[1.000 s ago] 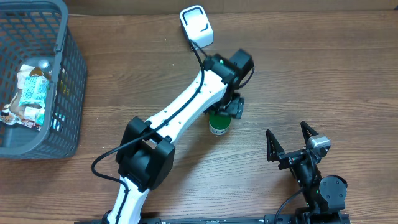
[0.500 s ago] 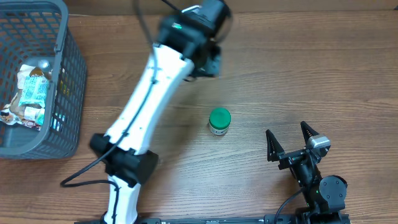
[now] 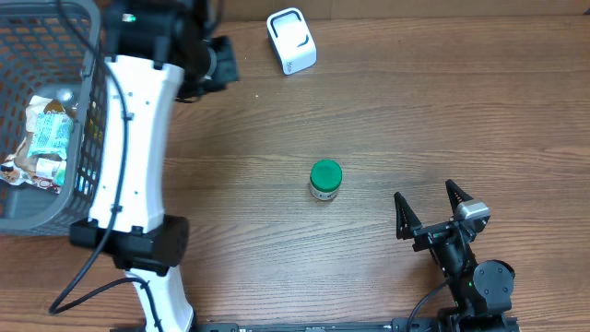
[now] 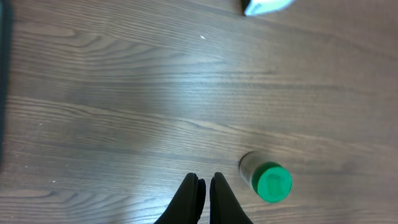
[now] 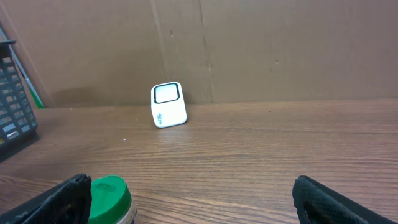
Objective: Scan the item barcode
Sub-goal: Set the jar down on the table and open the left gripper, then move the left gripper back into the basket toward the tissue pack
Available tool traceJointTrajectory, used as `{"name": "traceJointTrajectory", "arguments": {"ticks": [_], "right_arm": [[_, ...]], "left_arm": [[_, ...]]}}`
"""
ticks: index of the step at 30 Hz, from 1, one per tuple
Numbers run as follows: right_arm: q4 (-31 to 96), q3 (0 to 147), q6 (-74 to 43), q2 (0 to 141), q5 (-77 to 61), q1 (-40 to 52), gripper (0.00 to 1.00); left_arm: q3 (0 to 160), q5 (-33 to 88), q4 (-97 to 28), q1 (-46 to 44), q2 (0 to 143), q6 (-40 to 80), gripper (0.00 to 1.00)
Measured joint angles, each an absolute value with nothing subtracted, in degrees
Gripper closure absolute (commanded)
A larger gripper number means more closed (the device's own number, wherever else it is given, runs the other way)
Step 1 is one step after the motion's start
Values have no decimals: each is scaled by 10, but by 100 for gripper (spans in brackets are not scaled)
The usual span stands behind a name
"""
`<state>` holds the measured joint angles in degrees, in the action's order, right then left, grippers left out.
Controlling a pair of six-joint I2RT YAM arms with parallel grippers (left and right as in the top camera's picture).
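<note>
While the empty left gripper (image 4: pixel 206 179) hangs pinched closed at the overhead view's upper left and the right gripper (image 3: pixel 426 197) gapes wide, the small green-capped jar (image 3: pixel 325 178) stands mid-frame; fingers grasping its side could cover the barcode.

No legible text: marks on scanner (image 3: pixel 291 41) and on packets (image 3: pixel 48 138) too small.

Overhead looks down at a slant — all views share the green-capped jar (image 3: pixel 325 179).
</note>
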<state>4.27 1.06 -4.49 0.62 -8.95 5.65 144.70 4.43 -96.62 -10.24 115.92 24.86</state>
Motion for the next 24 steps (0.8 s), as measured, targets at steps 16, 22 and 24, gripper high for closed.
{"name": "traceJointTrajectory", "arguments": {"ticks": [16,22,24], "right_arm": [[43,11,-45,6,-90,57,0],[42,11,-45,6,-90,57,0],[43,11,-45,6,-90,57,0]], "left_arm": [[1448,57,-967,123,1051,238,96],[1448,38,-967,202,1050,247,96],[1448,29,-967,225,1050,260,96]]}}
